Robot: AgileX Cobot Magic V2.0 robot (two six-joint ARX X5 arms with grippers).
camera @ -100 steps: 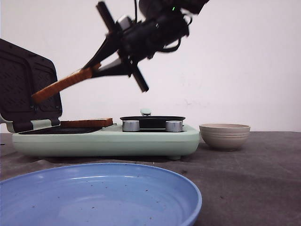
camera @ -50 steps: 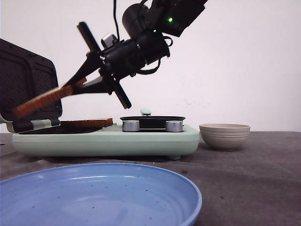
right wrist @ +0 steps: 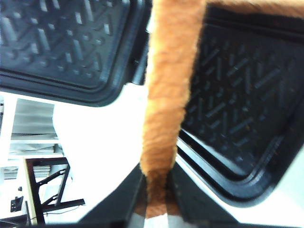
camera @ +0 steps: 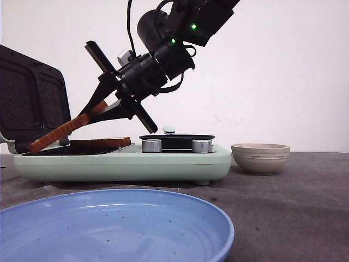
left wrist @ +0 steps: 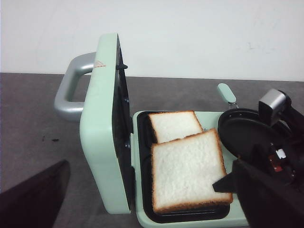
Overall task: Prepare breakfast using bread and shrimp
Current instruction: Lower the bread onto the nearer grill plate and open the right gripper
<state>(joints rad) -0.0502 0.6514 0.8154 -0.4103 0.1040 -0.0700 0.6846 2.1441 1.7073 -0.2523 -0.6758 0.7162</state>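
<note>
Currently lowering second bread slice (camera: 57, 132) into sandwich maker (camera: 122, 162), right gripper (camera: 101, 106) pinching it by one crust edge, jaws narrow, clamped on that edge. Slice tilted steeply, low end touching or just above the grill plate (left wrist: 142, 156) next to the open lid (camera: 32, 101) (contact not resolvable from the front view).

Risks, as judgement only:
- Thin edge grip, so slice could pivot or tear at the pinch; soft crumb, little to hold.
- Letting go while this tilted could drop it leaning on the lid hinge side or half over the plate rim instead of flat.
- Overlap with first slice (camera: 101, 143) already lying flat in the plate; left wrist view shows held slice covering part of it. Fine if stacking intended, bad if side by side wanted.
- Gripper fingers close to the lid; further push toward it could knock the lid.
- Small pan (camera: 177, 138) on same appliance just beside the arm; wrist swing could clip it.

Bread look: pale porous face, golden-brown crust all round, square, unbroken. Crust runs down the middle of right wrist view, fuzzy orange-brown, held between the fingers.

Left gripper (left wrist: 142, 209): dark fingers at both sides of its own view, spread wide, holding nothing, hovering over the sandwich maker.

Beige bowl (camera: 260, 158) toward the right of the counter (camera: 294, 207), blue plate (camera: 114, 226) at near edge. Shrimp not visible (bowl interior hidden).
</note>
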